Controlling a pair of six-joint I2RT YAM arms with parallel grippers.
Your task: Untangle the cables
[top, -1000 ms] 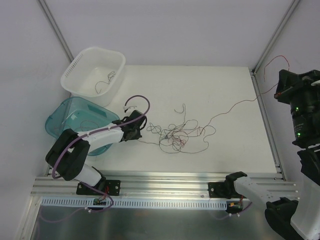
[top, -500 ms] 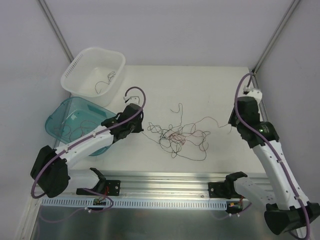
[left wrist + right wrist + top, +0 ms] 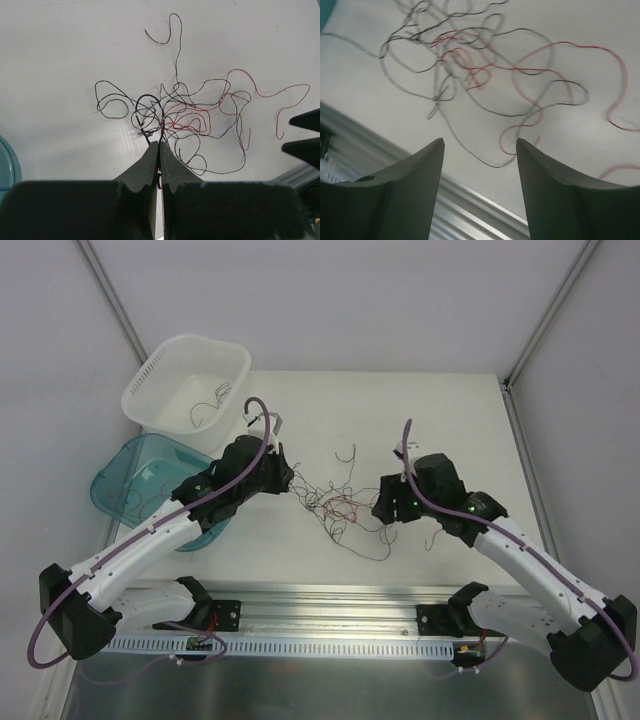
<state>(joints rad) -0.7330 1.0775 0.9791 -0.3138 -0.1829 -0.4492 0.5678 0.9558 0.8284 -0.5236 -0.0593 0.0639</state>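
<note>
On the white tabletop (image 3: 450,410), the thin red and black curly cables (image 3: 345,508) lie mostly knotted. My left gripper (image 3: 159,145) pinches their edge, and my right gripper (image 3: 480,150) hangs spread and empty. I judge most untangling remains.

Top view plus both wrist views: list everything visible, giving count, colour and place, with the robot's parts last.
cables: one loose tangle of many thin strands, red and black, mid-table between the two grippers
basket: one, white, far left corner of the table, with a few dark strands inside
bin: one, clear teal, left edge just in front of the basket, partly under the left arm; faint thin wires inside
table: one, white
rail: one, silver, along the table's near edge
left gripper: one, black, shut on cables at the tangle's left edge
right gripper: one, black, open, over the tangle's right side, holding nothing
</note>
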